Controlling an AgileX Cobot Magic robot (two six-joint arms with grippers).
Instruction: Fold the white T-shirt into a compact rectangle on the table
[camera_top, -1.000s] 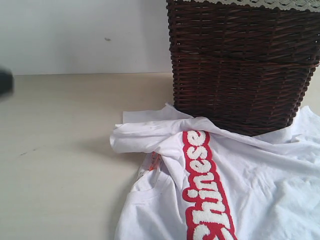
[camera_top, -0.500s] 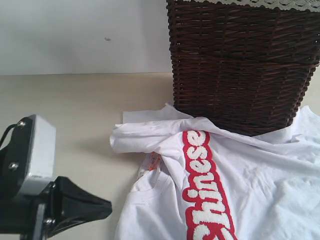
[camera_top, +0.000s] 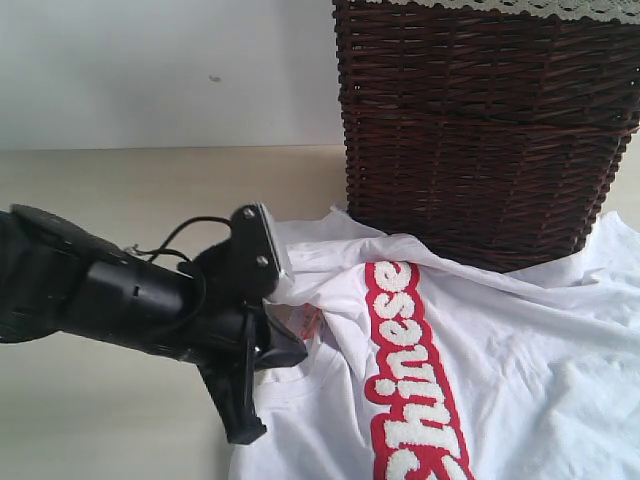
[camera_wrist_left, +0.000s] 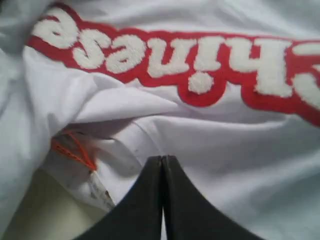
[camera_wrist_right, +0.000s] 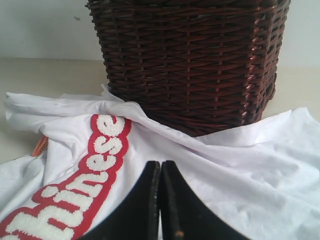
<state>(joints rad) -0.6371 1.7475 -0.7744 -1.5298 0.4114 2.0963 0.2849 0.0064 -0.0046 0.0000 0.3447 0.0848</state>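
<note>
On the surface (camera_top: 120, 190), by the basket (camera_top: 480, 130), the white T-shirt (camera_top: 530, 340) lies crumpled. The left claw (camera_wrist_left: 162, 160) and right claw (camera_wrist_right: 160, 165) are closed, empty. The left should open wide, then pinch its edge.

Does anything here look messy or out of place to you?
Yes. The white T-shirt lies crumpled, not flat: one edge is bunched against the foot of the wicker basket, and an orange tag pokes out from the folds.
</note>
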